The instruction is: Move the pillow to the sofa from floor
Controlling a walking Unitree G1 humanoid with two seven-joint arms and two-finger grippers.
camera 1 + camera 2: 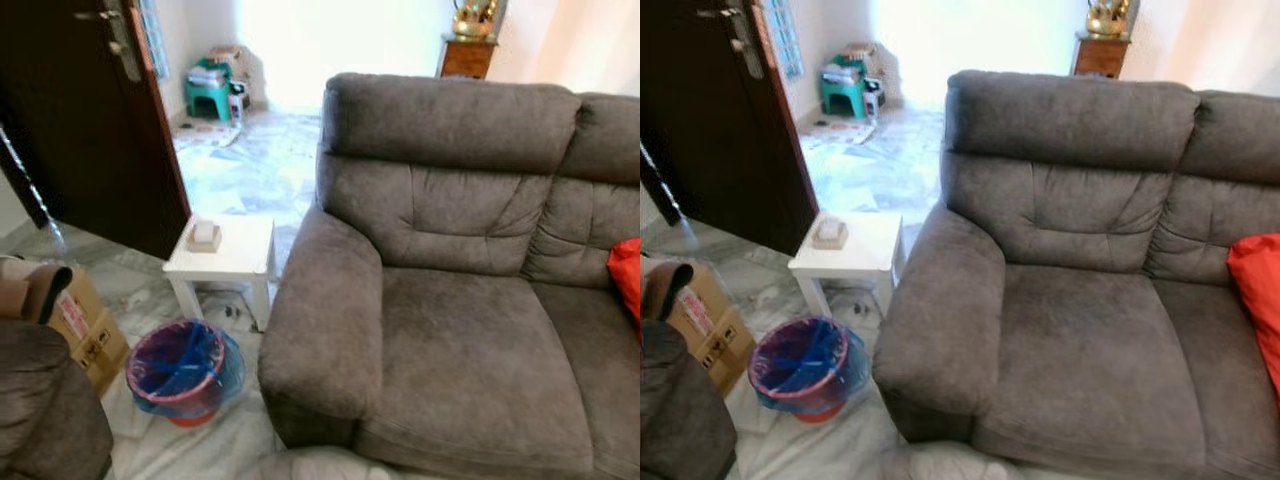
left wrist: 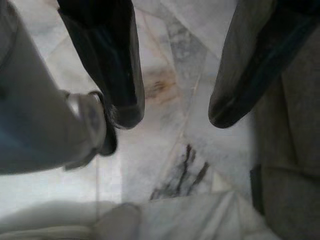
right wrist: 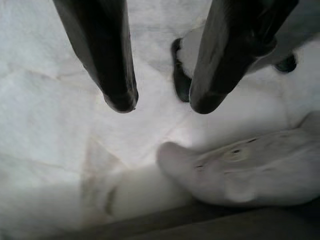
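Note:
A white pillow (image 1: 312, 466) lies on the marble floor at the foot of the grey sofa (image 1: 470, 340), just below its front left corner. In the right wrist view my right gripper (image 3: 164, 106) hangs open above the floor, and the pillow (image 3: 250, 175) lies a short way beyond its fingertips. My left gripper (image 2: 175, 117) is also open with nothing between its fingers. Past it shows a crumpled white edge of the pillow (image 2: 190, 220), with the side of another grey seat across the floor from it.
A red cushion (image 1: 1255, 290) rests on the sofa's right seat. Left of the sofa stand a white side table (image 1: 240, 262) with a tissue box (image 1: 204, 236), a bin with a blue liner (image 1: 182, 368) and a cardboard box (image 1: 88, 330). Another grey armrest (image 1: 45, 410) sits at the near left.

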